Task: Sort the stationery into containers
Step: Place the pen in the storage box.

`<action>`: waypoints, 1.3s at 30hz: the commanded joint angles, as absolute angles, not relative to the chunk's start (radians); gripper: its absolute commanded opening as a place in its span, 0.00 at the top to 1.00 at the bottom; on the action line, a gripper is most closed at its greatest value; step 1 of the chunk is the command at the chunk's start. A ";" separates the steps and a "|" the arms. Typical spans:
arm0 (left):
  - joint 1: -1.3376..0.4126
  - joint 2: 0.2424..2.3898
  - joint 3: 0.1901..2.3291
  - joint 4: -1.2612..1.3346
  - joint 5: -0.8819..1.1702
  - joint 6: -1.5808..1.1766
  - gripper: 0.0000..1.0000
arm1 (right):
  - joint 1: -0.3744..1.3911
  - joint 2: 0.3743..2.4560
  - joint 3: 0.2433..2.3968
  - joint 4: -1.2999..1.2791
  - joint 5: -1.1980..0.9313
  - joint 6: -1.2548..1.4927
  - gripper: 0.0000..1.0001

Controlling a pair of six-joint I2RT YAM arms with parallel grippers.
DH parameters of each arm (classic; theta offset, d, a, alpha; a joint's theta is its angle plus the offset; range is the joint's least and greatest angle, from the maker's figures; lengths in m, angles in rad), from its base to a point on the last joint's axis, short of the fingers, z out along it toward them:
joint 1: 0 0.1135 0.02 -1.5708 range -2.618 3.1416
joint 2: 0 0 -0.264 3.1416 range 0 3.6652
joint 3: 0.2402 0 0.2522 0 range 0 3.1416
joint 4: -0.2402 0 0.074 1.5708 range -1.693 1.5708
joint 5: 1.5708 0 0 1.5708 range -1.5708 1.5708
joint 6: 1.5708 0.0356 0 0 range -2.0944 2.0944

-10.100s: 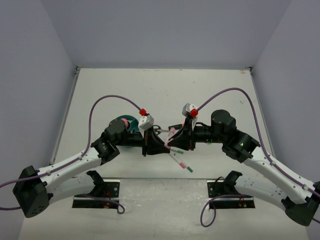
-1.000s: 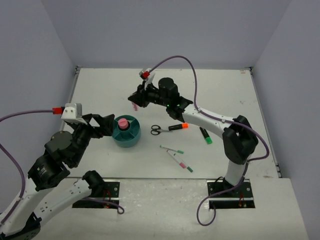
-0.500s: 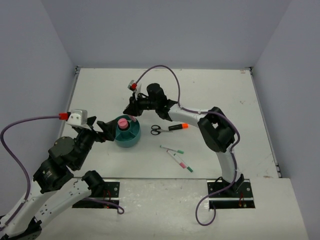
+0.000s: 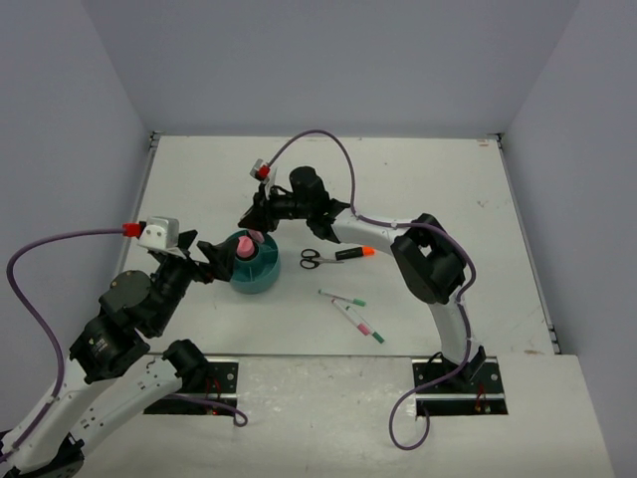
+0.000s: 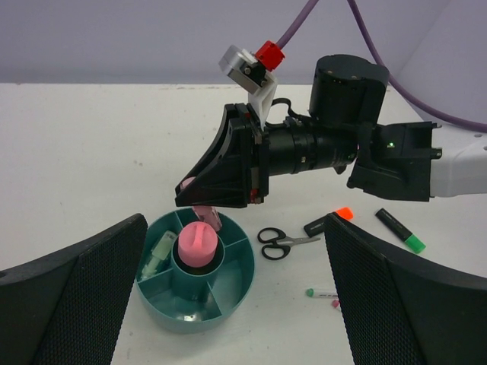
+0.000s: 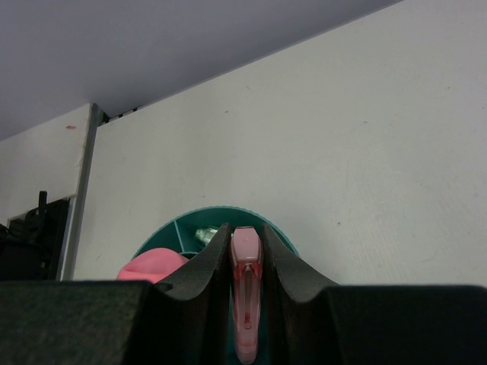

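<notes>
Now the right tool point(image 6: 245, 234), clamping the pink tube point(image 6: 246, 293), has reached the organizer point(image 5: 196, 321).

Premises are presenting as a robotics laboratory test cell, not a home or an office. A bare white table point(image 4: 438, 189) is standing boxed in by blank pale walls on the left point(image 4: 60, 149), far point(image 4: 328, 60) and right point(image 4: 587, 149) sides. Two white-and-black robot arms, the left arm point(image 4: 109, 349) and the right arm point(image 4: 438, 264), are sitting bolted to black mounting plates point(image 4: 227, 380) at the near edge. Purple cables point(image 4: 318, 132) are looping openly through the air to small white camera modules point(image 4: 157, 233) with red connectors. A teal organizer point(image 4: 254, 279), scissors point(image 4: 311, 259) and loose pens point(image 4: 343, 298) are lying on the table top.
</notes>
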State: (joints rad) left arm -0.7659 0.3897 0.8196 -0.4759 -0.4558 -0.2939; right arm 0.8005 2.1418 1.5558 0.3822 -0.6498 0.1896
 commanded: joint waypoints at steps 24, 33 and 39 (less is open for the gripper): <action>-0.727 0.408 0.796 -0.413 -0.373 -0.262 0.00 | 0.895 2.199 1.760 0.458 -0.565 0.299 1.00; -0.719 0.389 0.792 -0.411 -0.365 -0.263 0.00 | 0.930 2.267 1.812 0.418 -0.573 0.266 1.00; -0.719 0.383 0.790 -0.413 -0.361 -0.264 0.00 | 0.930 2.279 1.803 0.401 -0.573 0.236 0.97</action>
